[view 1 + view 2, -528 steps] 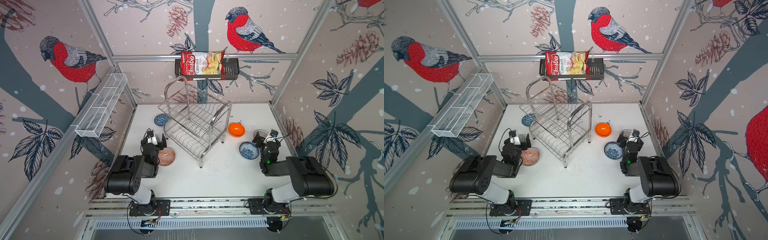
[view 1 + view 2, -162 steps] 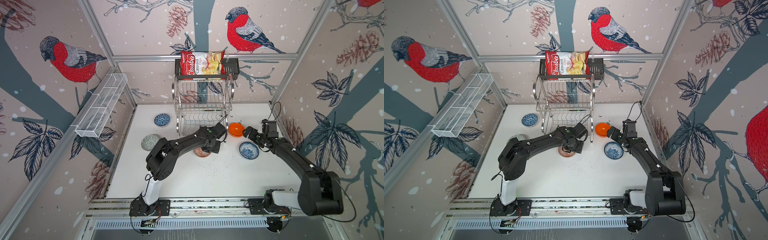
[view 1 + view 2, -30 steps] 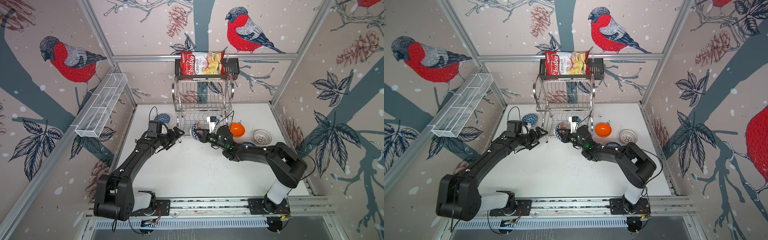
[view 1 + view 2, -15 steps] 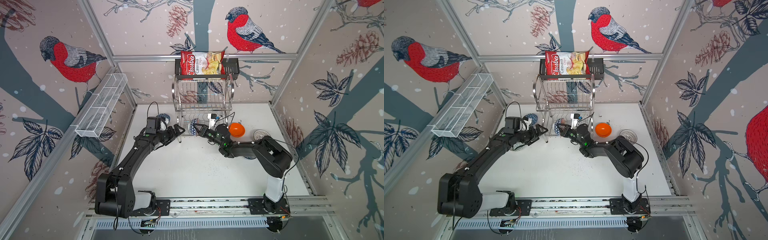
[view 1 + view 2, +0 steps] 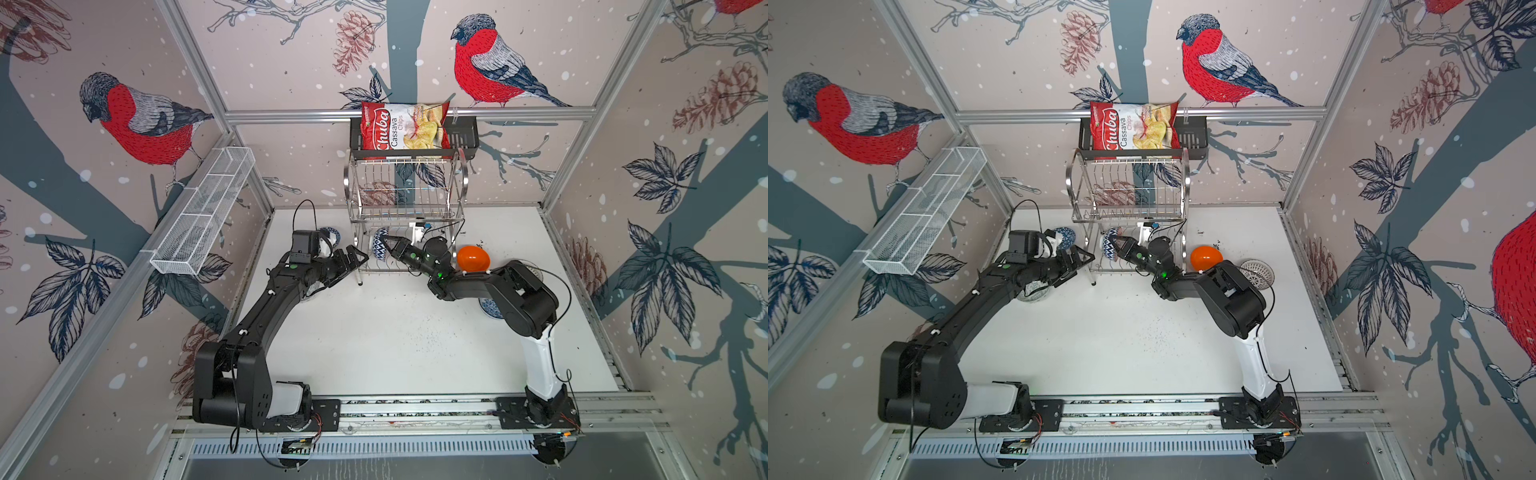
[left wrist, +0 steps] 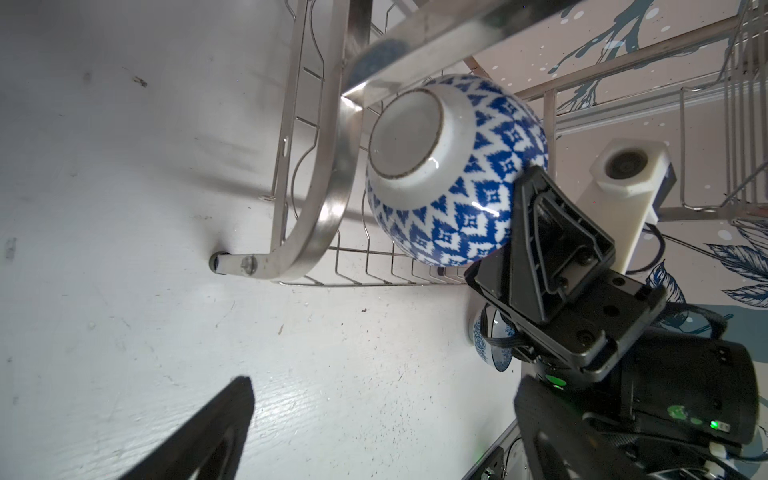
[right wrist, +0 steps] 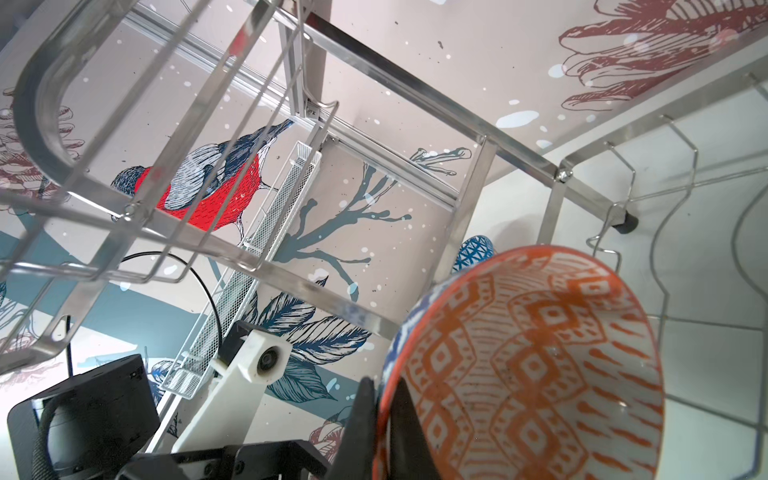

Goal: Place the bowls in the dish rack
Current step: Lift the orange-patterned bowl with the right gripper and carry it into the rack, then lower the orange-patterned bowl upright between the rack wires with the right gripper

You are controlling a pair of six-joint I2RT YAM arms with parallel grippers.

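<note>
over the last second the right gripper [image 5: 390, 243] has carried its bowl [image 5: 379, 245] from just in front of the dish rack [image 5: 405, 216] into the lower tier, at the end nearest the left gripper [image 5: 358, 258]. it is clamped on the bowl's rim, one finger inside the orange-patterned hollow and one on the blue-and-white outside, as the right wrist view shows. the bowl stands on edge ahead of the fingertips, with its foot turned toward the left gripper. in the left wrist view it sits just inside the rack's curved side frame [image 6: 328, 199], above the shelf wires. whether it already rests in a slot i cannot tell.

the left gripper has crept closer and hangs with its jaws spread wide, holding nothing, just across the side frame from the bowl.

so this bowl looks close to placed: what seems left is to settle it between the wires and let go. i see no other bowl in the rack. the plain orange bowl [image 5: 473, 257], just behind the right gripper, is still on the surface [image 5: 374, 332], so the task looks early.
</note>
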